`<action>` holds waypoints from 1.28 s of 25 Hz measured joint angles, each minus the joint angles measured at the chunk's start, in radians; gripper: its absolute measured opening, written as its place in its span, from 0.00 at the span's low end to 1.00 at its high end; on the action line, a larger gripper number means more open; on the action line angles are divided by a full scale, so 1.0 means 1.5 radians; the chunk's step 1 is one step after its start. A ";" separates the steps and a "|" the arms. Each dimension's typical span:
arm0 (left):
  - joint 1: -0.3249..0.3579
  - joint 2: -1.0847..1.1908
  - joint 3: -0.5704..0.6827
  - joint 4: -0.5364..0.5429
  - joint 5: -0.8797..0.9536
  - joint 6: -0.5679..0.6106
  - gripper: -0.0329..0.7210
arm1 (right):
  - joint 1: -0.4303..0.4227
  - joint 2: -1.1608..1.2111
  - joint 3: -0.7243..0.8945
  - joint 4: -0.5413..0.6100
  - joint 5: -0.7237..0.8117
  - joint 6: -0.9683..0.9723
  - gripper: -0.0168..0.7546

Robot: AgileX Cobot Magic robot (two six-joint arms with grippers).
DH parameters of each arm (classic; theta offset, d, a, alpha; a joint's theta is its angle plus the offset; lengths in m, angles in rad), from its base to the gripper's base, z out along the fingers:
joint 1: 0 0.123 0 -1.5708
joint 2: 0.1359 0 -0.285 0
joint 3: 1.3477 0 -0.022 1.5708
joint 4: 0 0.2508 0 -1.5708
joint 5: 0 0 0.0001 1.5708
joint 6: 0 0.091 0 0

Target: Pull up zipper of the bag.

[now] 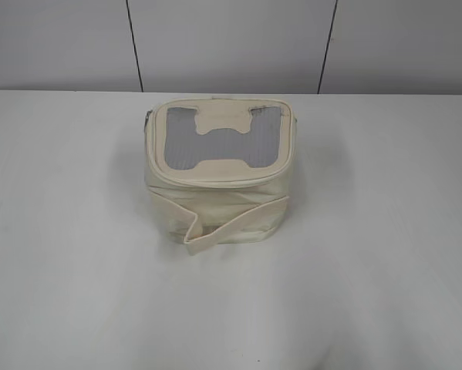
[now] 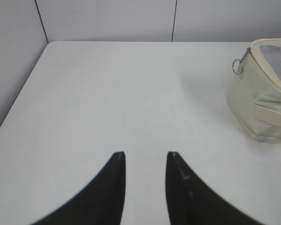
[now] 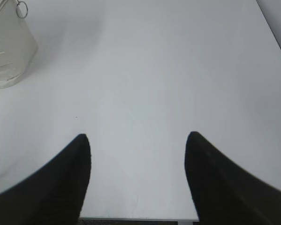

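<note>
The small cream bag (image 1: 219, 196) stands on the white table, with a grey mesh top panel (image 1: 219, 139) and a bone-shaped patch. Its cream zipper track (image 1: 215, 179) runs round the top rim. A silver ring pull shows at the bag's left corner (image 1: 146, 117) and in the left wrist view (image 2: 237, 66). A second ring shows in the right wrist view (image 3: 21, 9). The bag shows at the right of the left wrist view (image 2: 260, 98) and top left of the right wrist view (image 3: 9, 47). My left gripper (image 2: 146, 154) is open and empty, far left of the bag. My right gripper (image 3: 138, 136) is open and empty, far right of it.
A loose cream strap (image 1: 215, 231) wraps the bag's front and sticks out at the lower left. The white table (image 1: 369, 270) ends at a grey panelled wall (image 1: 231, 38) behind. The table's near edge (image 3: 140, 219) lies under my right gripper.
</note>
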 joint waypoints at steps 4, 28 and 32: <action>0.000 0.000 0.000 0.000 0.000 0.000 0.35 | 0.000 0.000 0.000 0.000 0.000 0.000 0.66; 0.000 0.000 0.000 -0.001 0.000 0.000 0.35 | 0.000 0.239 -0.029 0.263 -0.097 -0.233 0.61; 0.000 0.000 0.000 -0.001 0.000 0.000 0.35 | 0.000 0.523 -0.095 0.476 -0.228 -0.479 0.60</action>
